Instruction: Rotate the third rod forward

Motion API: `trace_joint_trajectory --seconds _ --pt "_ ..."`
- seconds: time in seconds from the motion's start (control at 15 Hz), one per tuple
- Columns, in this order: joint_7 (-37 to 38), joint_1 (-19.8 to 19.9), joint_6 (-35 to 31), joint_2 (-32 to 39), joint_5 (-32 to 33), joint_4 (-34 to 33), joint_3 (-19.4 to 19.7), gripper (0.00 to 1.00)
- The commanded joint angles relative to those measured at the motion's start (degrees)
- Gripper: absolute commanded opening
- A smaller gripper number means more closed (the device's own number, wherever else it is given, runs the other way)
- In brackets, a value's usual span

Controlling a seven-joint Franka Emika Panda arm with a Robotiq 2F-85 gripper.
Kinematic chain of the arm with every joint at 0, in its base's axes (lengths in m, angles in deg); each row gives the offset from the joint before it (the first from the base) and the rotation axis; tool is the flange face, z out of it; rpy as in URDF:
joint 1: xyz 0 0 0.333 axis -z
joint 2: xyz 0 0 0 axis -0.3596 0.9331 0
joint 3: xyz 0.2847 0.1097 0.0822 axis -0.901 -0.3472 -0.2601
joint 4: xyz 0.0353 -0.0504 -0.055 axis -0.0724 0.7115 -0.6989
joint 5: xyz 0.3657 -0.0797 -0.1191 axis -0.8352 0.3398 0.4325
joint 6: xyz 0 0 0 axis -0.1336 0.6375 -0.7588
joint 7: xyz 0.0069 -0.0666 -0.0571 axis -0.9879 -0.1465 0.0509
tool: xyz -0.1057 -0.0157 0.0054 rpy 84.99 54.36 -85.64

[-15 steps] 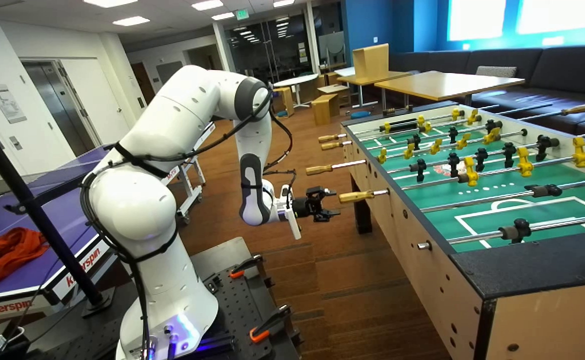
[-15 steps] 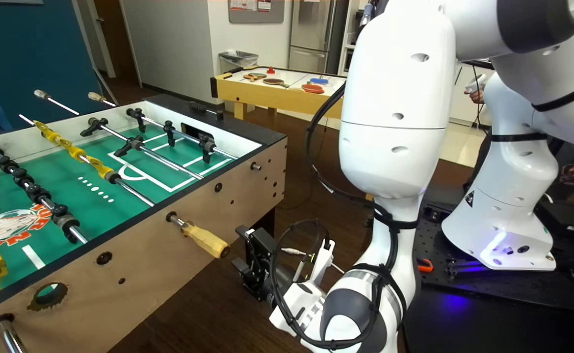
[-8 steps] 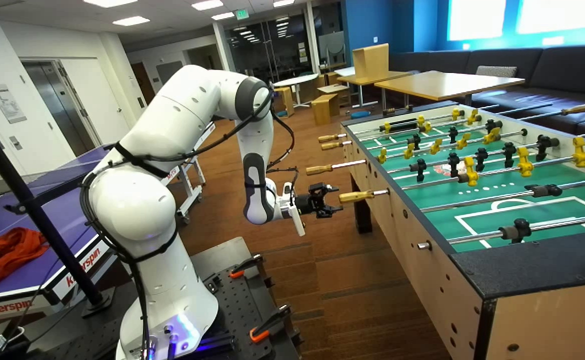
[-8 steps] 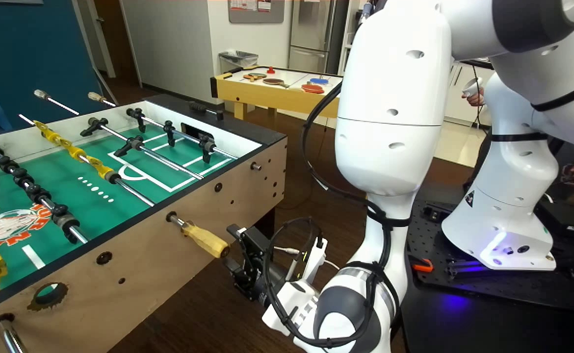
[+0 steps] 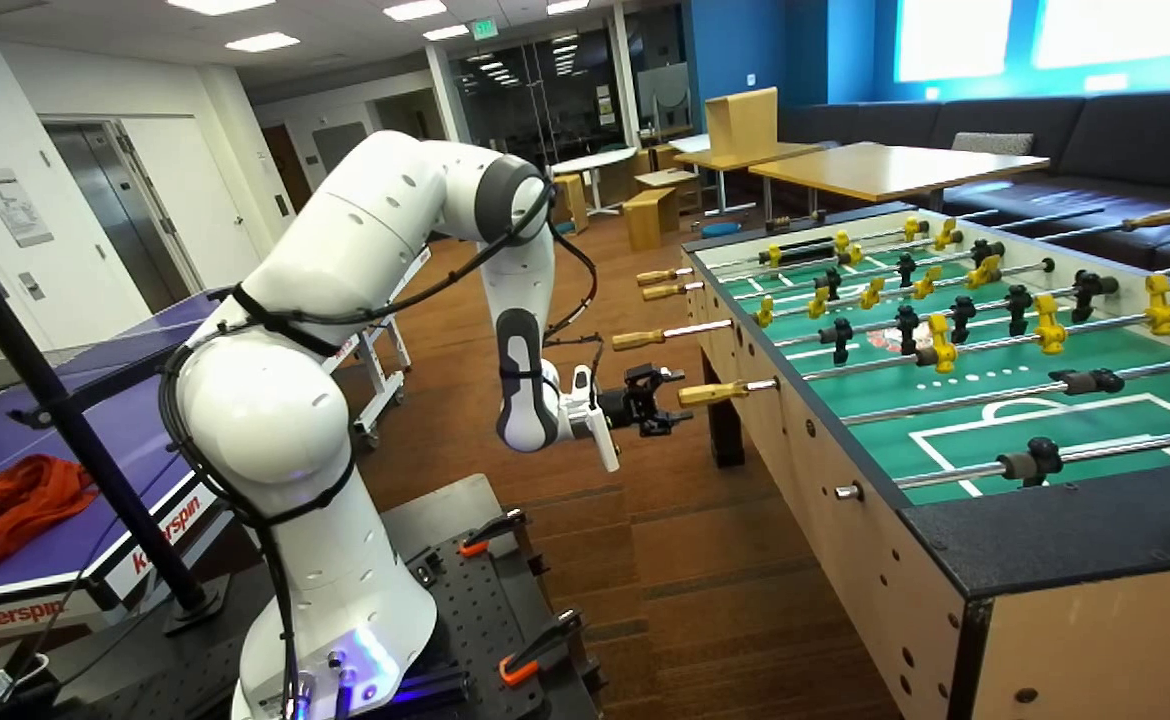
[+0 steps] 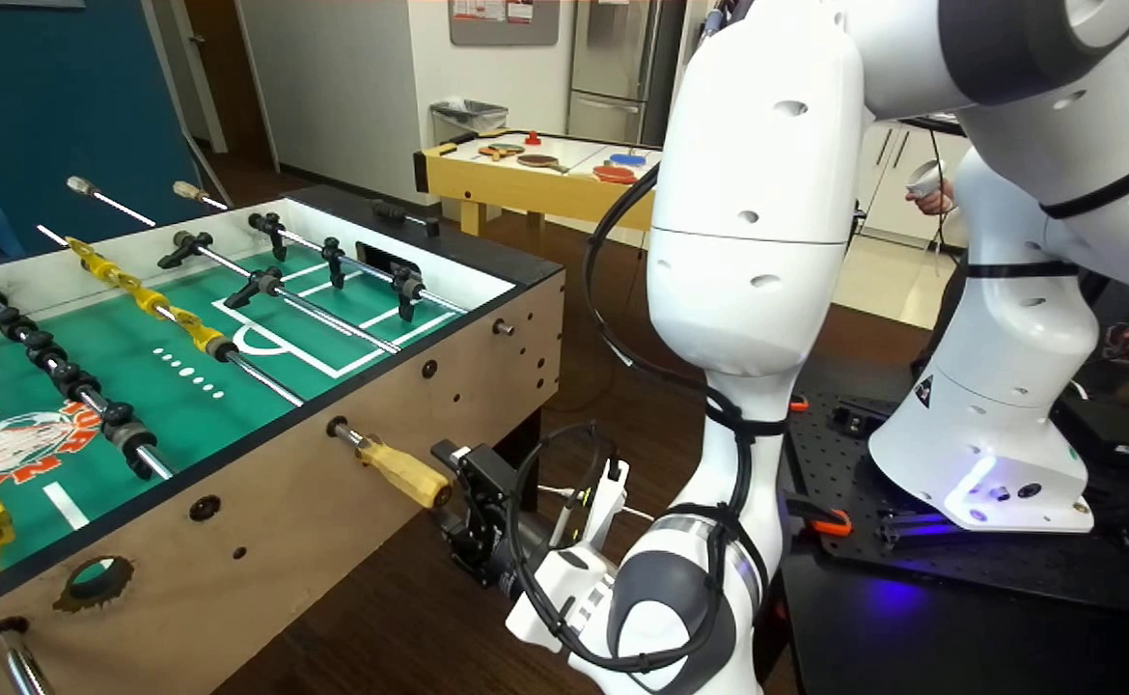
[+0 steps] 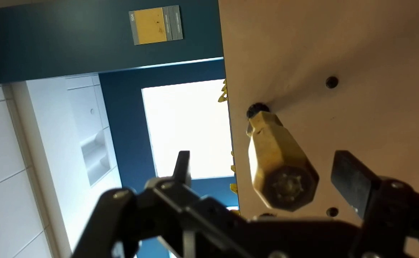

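The foosball table's third rod from the near end (image 5: 880,363) carries yellow figures and ends outside the side wall in a yellow wooden handle (image 5: 713,393). In an exterior view the rod (image 6: 265,376) and handle (image 6: 400,471) show too, with the figures lying nearly flat. My gripper (image 5: 677,396) is open just off the handle's free end; it also shows in an exterior view (image 6: 449,487). In the wrist view the handle (image 7: 272,150) points toward the camera between the open fingers (image 7: 262,157), nearer the right finger, with visible space on both sides.
The table's wooden side wall (image 5: 845,500) stands beyond the gripper. Another rod's handle (image 5: 640,340) juts out farther along it. A bare rod end (image 5: 849,491) sticks out nearer the corner. Orange-tipped clamps (image 5: 535,650) sit on the robot's base.
My gripper has moved toward the table and up to the handle's end, staying open. The handle, the rod and its figures have not moved.
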Motion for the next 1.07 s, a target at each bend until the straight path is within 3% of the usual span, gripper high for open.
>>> trace_joint_trajectory --seconds 0.0,0.07,0.4,0.6,0.8,1.0 --pt "-2.2 1.0 -0.9 0.7 1.8 -0.9 0.1 0.75" --pt "-2.4 1.1 -0.9 0.8 2.1 -1.0 0.1 0.74" --pt "-2.6 1.3 -0.8 1.4 3.0 -1.3 0.0 0.34" --pt "-2.8 1.3 -1.1 1.7 3.1 -1.5 0.0 0.16" --pt "-5.0 1.7 -2.5 0.7 2.3 -1.0 -0.7 0.16" --pt "-12.5 2.5 -5.6 -1.0 1.4 -0.2 -1.6 0.16"
